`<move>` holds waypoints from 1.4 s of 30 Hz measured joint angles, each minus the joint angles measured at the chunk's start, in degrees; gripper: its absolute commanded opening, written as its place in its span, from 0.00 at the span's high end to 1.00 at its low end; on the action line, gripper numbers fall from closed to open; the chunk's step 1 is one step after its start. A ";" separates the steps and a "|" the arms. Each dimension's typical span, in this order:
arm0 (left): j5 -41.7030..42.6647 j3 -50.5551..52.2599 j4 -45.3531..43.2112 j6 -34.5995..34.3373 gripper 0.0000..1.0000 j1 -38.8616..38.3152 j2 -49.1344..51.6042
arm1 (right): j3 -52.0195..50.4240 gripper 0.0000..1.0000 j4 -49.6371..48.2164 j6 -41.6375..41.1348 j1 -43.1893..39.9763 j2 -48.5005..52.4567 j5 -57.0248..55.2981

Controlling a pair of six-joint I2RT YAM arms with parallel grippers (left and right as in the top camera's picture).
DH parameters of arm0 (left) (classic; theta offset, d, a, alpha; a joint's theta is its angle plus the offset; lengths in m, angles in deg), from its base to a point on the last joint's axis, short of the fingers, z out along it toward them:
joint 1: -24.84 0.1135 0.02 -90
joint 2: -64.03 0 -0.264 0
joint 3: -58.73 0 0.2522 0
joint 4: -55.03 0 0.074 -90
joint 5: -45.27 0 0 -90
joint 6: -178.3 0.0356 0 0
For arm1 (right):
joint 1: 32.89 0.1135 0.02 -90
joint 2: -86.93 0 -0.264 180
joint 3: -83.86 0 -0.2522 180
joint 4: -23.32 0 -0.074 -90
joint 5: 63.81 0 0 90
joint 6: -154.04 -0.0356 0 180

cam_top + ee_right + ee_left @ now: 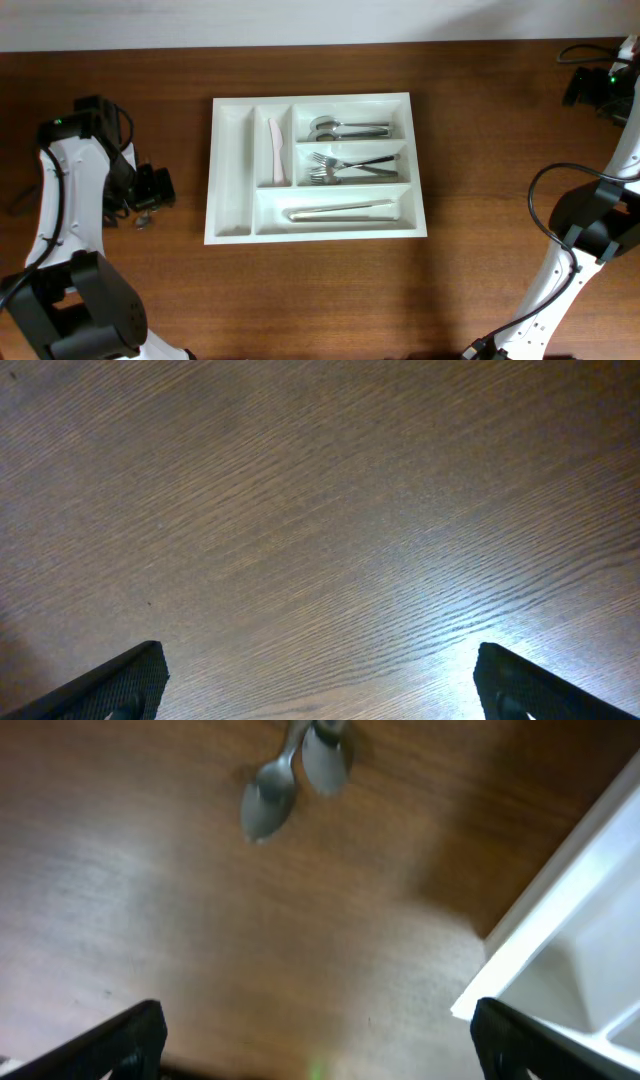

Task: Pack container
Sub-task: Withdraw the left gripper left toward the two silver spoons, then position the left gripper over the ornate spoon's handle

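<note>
While the white cutlery tray (231, 180) lies in the middle of the table (480, 120), most of its places are already filled. There are spoons (345, 128) in the long compartment at 12 o'clock, forks (345, 166) in the middle one, a pale long utensil (340, 211) in the one at 6 o'clock, and a pink knife-like piece (277, 150) in the inner upright compartment. The outer upright compartment, at 9 o'clock, looks empty.

The left gripper (320, 1050) hangs over bare wood at 9 o'clock from the tray, with its jaws wide apart and holding nothing. In its wrist view the corner of the tray sits at 3 o'clock. Two loose spoons (268, 805) show their bowls at 12 o'clock, close beside each other, and the handles run out of the picture. The right gripper (320, 690) is also spread wide and empty over bare table.

I judge that the step in hand is to fetch these spoons with the left arm. To do it well, the arm should first move toward 12 o'clock in its view until a whole handle lies between the fingers. Then the wrist should turn so that the jaws cross the handle and not the curved bowl, which would probably slip. Because the bowls lie so near, it is better to take one spoon at a time and lower it flat among the other spoons.
</note>
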 measured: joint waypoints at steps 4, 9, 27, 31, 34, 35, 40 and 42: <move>0.00 5.35 -4.09 0.15 0.01 0.04 0.02 | 0.00 0.01 0.00 -0.02 0.00 -0.02 0.00; 0.00 6.80 -8.48 0.68 0.01 0.04 0.00 | 0.00 0.01 0.00 -0.04 0.00 -0.02 0.00; -3.13 6.82 -15.63 1.51 0.00 6.69 0.00 | 0.02 0.02 0.00 -0.04 0.00 0.00 0.00; -2.10 6.82 -17.53 4.70 0.00 8.11 0.00 | 0.00 0.01 0.00 -0.02 0.00 0.00 0.00; -1.27 6.82 -19.02 6.25 0.00 8.02 0.11 | 0.00 0.01 0.00 -0.02 0.00 0.00 0.00; -1.20 6.82 -19.34 6.49 0.00 8.02 0.28 | 0.02 0.01 0.00 -0.04 0.00 0.00 0.00; -1.27 6.82 -20.02 7.08 0.00 8.04 2.78 | 0.02 0.01 0.00 -0.07 0.00 0.00 0.00; -1.29 6.82 -18.93 7.28 0.00 8.02 4.94 | 0.00 0.01 0.00 -0.02 0.00 0.00 0.00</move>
